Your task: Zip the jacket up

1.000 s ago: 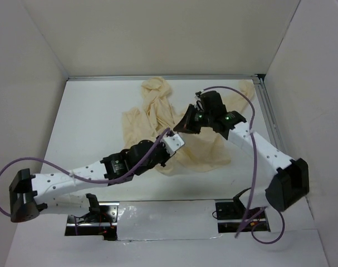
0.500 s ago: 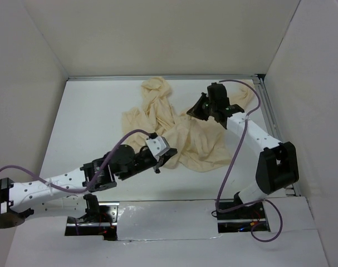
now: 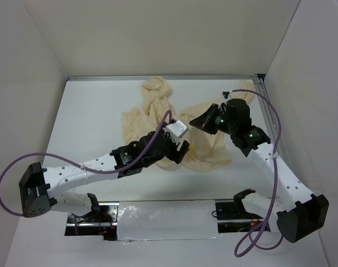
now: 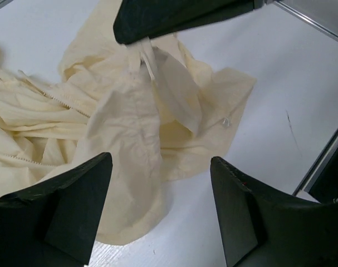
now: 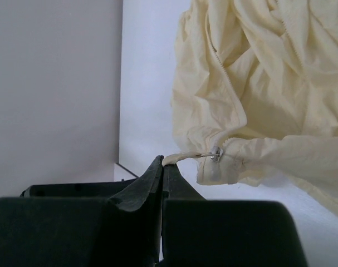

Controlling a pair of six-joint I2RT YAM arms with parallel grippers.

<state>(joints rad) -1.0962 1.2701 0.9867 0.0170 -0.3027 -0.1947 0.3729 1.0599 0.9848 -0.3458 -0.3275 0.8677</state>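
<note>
The jacket (image 3: 205,147) is a wrinkled cream heap on the white table, its hood end toward the back wall. My right gripper (image 3: 194,125) is shut on the cream pull tab of the zipper slider (image 5: 215,153) and holds a fold of the jacket (image 5: 258,83) off the table. In the right wrist view the shut gripper (image 5: 163,161) pinches the tab's end. My left gripper (image 3: 179,153) hovers over the jacket's near hem. In the left wrist view it (image 4: 160,206) stands open with nothing between its fingers, above the raised fold (image 4: 130,128). Zipper teeth (image 4: 57,99) show to the left.
White walls enclose the table (image 3: 91,122) on three sides. A metal rail (image 3: 269,117) runs along the right edge. Purple cables loop from both arms. The right gripper's black body (image 4: 174,16) hangs at the top of the left wrist view.
My left gripper has opened and moved right and up the table toward the jacket's near hem. The right gripper has come slightly nearer with the pull tab still pinched.
</note>
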